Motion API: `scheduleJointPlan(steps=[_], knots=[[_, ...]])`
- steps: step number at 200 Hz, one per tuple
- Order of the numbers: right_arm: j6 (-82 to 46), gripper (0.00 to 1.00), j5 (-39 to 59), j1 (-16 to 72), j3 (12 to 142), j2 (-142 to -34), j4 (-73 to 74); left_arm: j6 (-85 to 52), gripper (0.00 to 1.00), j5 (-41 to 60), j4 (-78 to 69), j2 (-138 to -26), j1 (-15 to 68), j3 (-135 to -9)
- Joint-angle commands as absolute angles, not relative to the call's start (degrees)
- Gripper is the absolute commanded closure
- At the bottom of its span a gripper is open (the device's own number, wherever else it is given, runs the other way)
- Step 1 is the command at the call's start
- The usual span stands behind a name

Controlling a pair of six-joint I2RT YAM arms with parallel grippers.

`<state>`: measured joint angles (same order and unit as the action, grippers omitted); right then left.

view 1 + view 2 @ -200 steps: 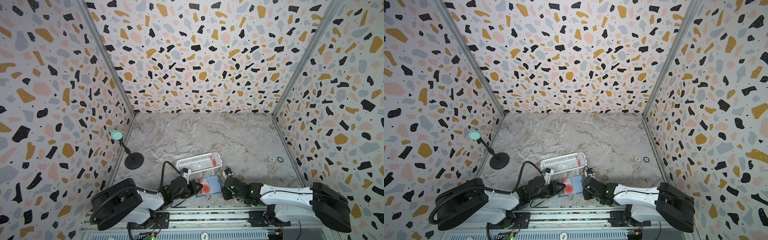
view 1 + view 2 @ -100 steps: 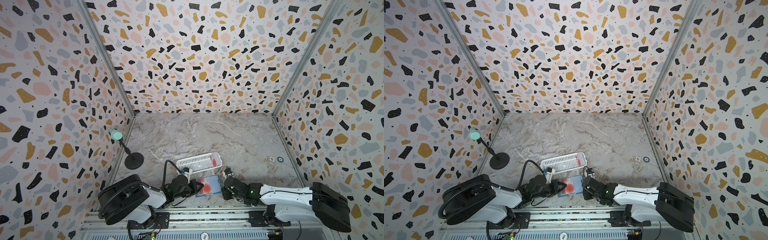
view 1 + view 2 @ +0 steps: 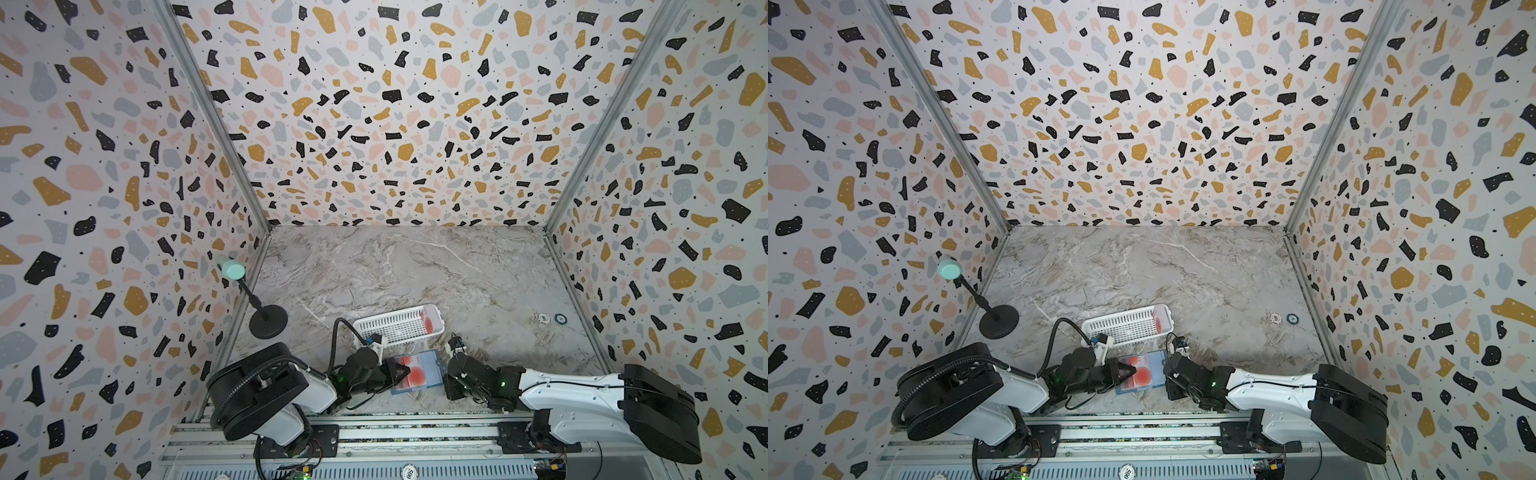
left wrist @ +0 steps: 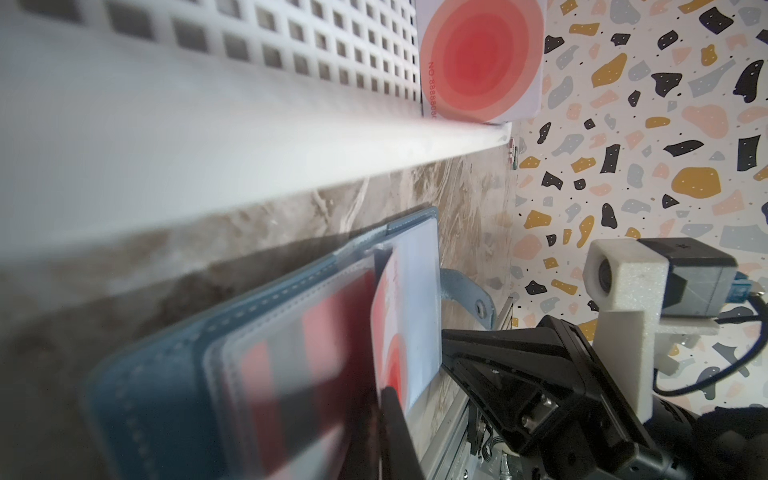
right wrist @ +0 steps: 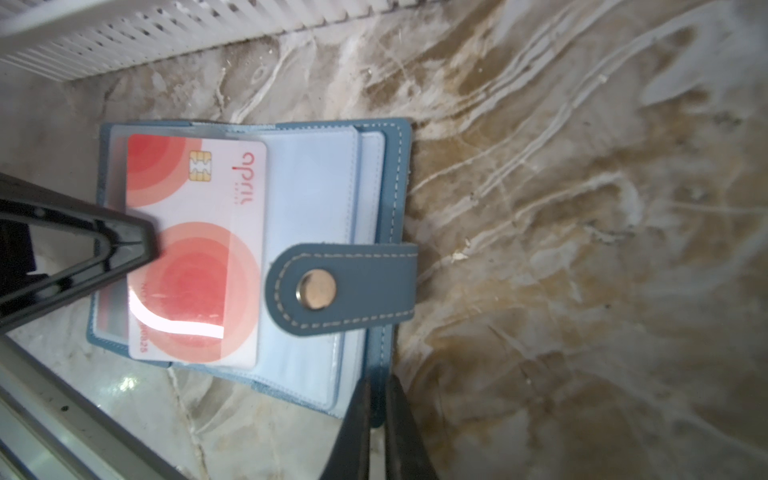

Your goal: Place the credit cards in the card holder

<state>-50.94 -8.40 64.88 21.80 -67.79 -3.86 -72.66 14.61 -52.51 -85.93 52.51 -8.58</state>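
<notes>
**One card at the holder, one in the basket**

The slate-blue, book-like card holder [image 5: 316, 187] lies open on the grey marble table [image 3: 415, 270], just in front of the white plastic basket with little holes [image 3: 390, 328]. A thin pale card with big red circles [image 5: 195, 257] lies on the holder's clear pockets. The left claw [image 5: 144, 245] is clenched with nothing in it. Its tip sits on the card's edge, a good spot for pushing the card into a pocket. The right claw [image 5: 377, 386] is squeezed tight too, and it looks like it nips the holder's cover, though that part is blurry. That would keep the holder from sliding. A second card [image 4: 482, 58] stands inside the basket, at one end.
</notes>
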Motion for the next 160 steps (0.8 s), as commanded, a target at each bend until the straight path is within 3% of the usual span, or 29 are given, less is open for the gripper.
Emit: scheduleJointPlan(steps=[1,85,160], knots=[[-51.1,0.90,-8.8,65.1,22.1,-69.3,-5.7,-72.0,0.90,15.2,-49.3,-86.6,52.4,-9.7],[-52.2,0.90,-9.9,65.8,22.1,-70.2,-6.8,-66.4,0.75,9.4,-24.0,-78.6,52.4,-15.3],[-52.1,0.90,-10.3,66.2,22.7,-71.0,-6.6,-64.9,0.73,9.2,-16.9,-76.5,53.2,-17.7]])
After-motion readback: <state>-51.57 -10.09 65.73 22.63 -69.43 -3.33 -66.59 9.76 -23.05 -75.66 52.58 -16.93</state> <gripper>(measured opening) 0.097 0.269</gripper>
